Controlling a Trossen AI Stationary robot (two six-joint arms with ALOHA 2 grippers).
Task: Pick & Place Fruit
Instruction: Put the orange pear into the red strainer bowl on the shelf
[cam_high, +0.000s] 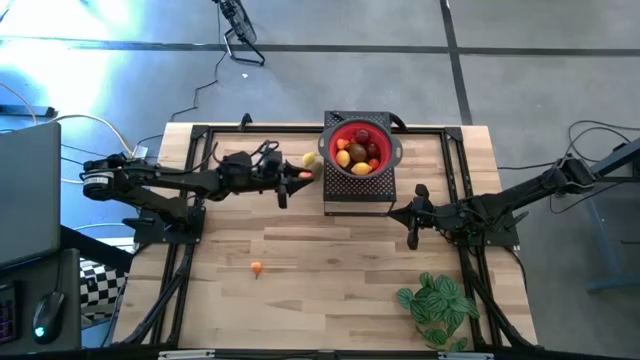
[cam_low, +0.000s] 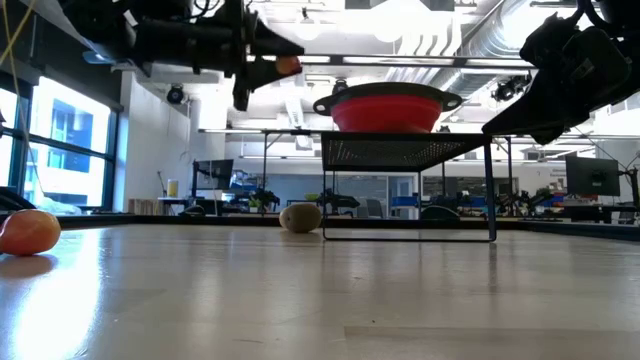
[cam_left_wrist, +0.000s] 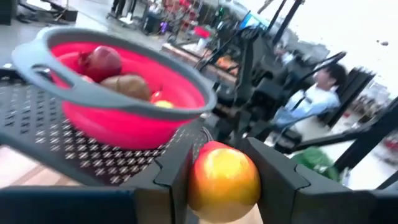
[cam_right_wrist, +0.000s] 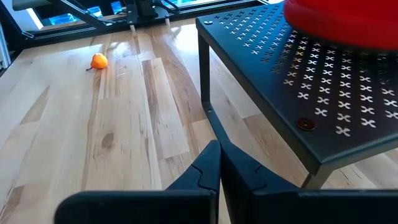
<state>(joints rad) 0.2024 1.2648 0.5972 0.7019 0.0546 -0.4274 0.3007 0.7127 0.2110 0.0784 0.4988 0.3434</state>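
Observation:
My left gripper (cam_high: 296, 180) is up at the height of the bowl's rim, just left of the red bowl (cam_high: 360, 148), and is shut on a small orange-red and yellow fruit (cam_left_wrist: 224, 180). The bowl stands on a black perforated stand (cam_high: 356, 190) and holds several fruits (cam_left_wrist: 118, 78). A yellow-green fruit (cam_high: 309, 159) rests on the table beside the stand. A small orange fruit (cam_high: 257, 267) lies nearer the front. My right gripper (cam_right_wrist: 219, 163) is shut on nothing, low over the table right of the stand. My left gripper pinches the fruit by its two opposite sides (cam_left_wrist: 194, 180) between its two fingers (cam_left_wrist: 280, 183). The fingers lie level and come from the table's left. The fruit (cam_low: 288, 66) is lifted clear of the table, well above it, beside the bowl's rim.
A green leafy plant (cam_high: 437, 305) stands at the front right corner. Black frame rails (cam_high: 200, 150) run along the table's edges. The wood between the orange fruit and the plant is bare. Cables lie on the floor behind the table.

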